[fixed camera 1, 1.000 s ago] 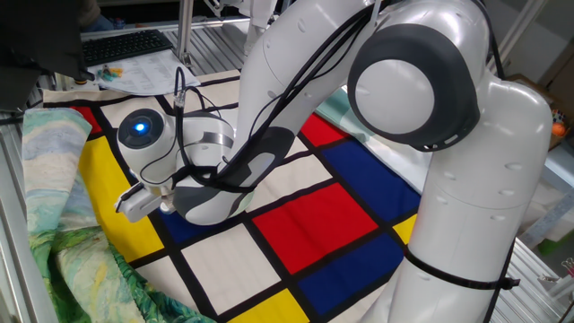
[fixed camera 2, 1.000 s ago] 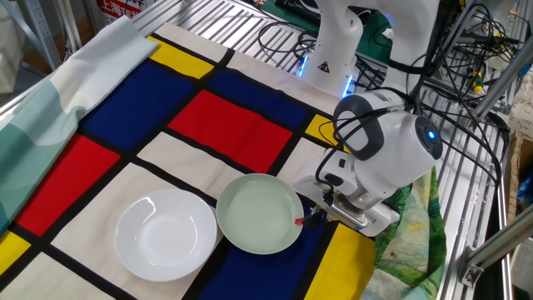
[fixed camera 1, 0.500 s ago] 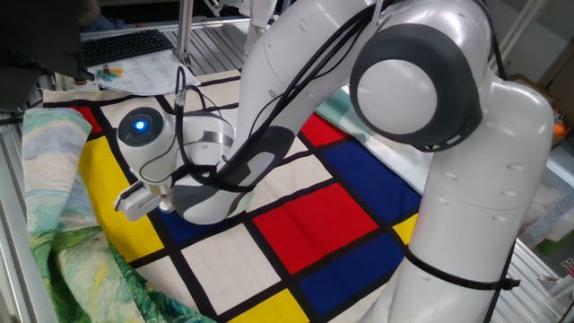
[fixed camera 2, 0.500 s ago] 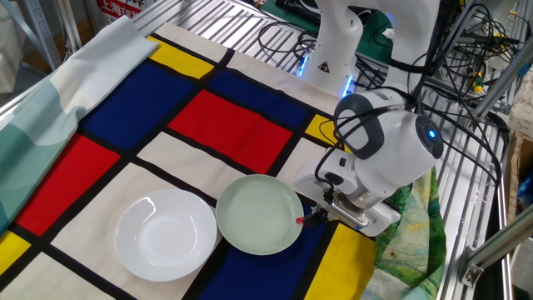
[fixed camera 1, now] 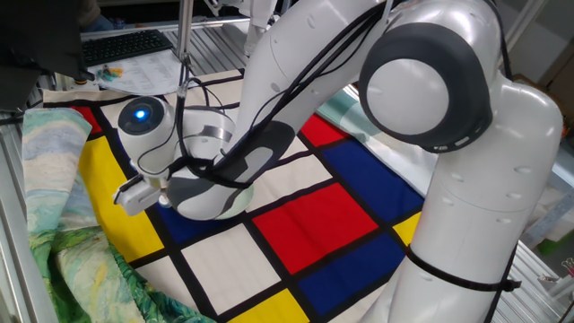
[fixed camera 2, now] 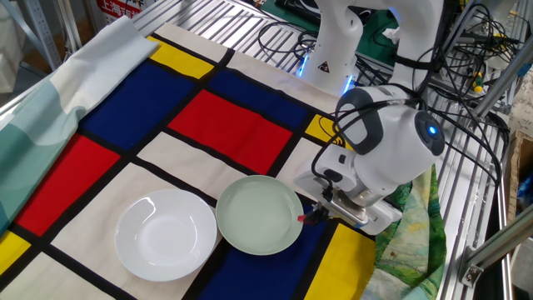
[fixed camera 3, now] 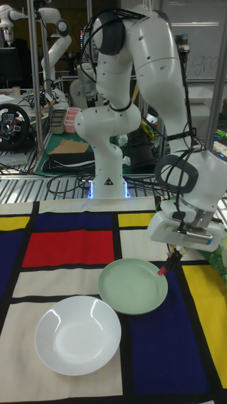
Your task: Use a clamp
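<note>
The clamp (fixed camera 2: 301, 219) is a tiny red clip held between the black fingers of my gripper (fixed camera 2: 319, 213), which is shut on it. Its red tip sits right at the right rim of the pale green bowl (fixed camera 2: 258, 215). In the tall fixed view the clamp (fixed camera 3: 162, 271) points down-left from the gripper (fixed camera 3: 171, 257) onto the rim of the green bowl (fixed camera 3: 131, 287). A white bowl (fixed camera 2: 166, 234) lies to the left of the green one, their rims almost touching. In the one fixed view the arm's wrist (fixed camera 1: 148, 148) hides the gripper and the clamp.
The bowls rest on a checked cloth (fixed camera 2: 216, 125) of red, blue, yellow and white squares. A crumpled green cloth (fixed camera 2: 408, 225) lies under the wrist at the table's edge. The robot's base (fixed camera 2: 333, 58) and cables stand at the far side. A light blue-green sheet (fixed camera 2: 50, 108) covers the left edge.
The wrist has shifted and risen slightly, carrying the clamp a few pixels up along the green bowl's rim. The bowls have not moved.
</note>
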You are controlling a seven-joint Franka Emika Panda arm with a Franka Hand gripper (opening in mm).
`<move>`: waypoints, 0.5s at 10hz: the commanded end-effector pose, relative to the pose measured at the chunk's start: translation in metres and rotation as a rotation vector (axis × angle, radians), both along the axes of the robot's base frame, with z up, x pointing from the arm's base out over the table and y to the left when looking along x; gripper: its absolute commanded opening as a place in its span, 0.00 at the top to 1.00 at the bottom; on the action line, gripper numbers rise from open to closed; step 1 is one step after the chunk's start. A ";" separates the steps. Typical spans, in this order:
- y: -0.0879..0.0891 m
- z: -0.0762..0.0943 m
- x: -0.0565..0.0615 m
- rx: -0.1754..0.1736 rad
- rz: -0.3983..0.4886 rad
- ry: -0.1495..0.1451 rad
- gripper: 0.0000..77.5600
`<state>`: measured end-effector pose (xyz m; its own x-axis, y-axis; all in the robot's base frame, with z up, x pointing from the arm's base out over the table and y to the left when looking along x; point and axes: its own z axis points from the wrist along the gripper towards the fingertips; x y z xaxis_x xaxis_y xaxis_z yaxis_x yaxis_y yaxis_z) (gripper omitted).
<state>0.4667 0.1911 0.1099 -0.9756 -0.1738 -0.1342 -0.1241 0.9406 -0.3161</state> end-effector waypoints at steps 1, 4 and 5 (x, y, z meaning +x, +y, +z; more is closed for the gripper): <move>-0.001 0.010 0.006 0.069 -0.037 0.025 0.99; -0.005 0.024 0.014 0.120 -0.079 0.057 0.99; -0.007 0.030 0.018 0.144 -0.102 0.061 0.99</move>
